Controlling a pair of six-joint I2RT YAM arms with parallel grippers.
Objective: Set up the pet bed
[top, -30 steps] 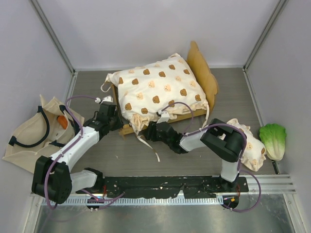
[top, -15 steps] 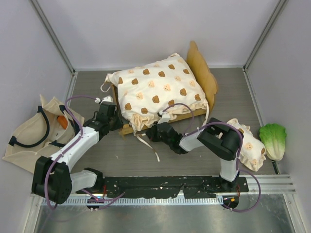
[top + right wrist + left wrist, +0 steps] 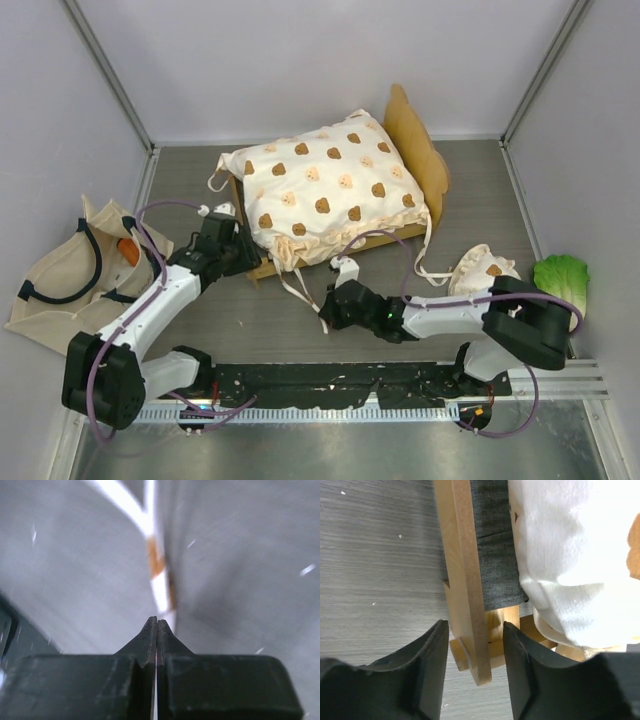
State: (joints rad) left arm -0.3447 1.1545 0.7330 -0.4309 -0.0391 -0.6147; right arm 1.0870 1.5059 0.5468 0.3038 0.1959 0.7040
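Observation:
The pet bed (image 3: 415, 140) stands at the table's middle back, its scalloped headboard to the right. A cream bear-print cushion (image 3: 330, 190) lies on it. My left gripper (image 3: 243, 258) is at the frame's front-left corner. In the left wrist view the left gripper (image 3: 475, 627) stands open astride the wooden rail (image 3: 465, 555), with a gap on each side, next to the grey fabric base (image 3: 492, 545). My right gripper (image 3: 325, 312) is low over the table, near the bed. The right gripper (image 3: 157, 620) is shut. The end of a white tie strap (image 3: 159, 580) lies just past its tips.
A beige tote bag (image 3: 60, 280) with black handles lies at the left wall. A small bear-print pillow (image 3: 488, 268) rests at the right, beside a green lettuce toy (image 3: 563, 280). The right arm's elbow (image 3: 530, 330) is near the front-right rail.
My left gripper has opened off the bed's corner rail. My right gripper shut, then drew back from the bed's front edge toward the near side, and its elbow swung right over the small pillow.

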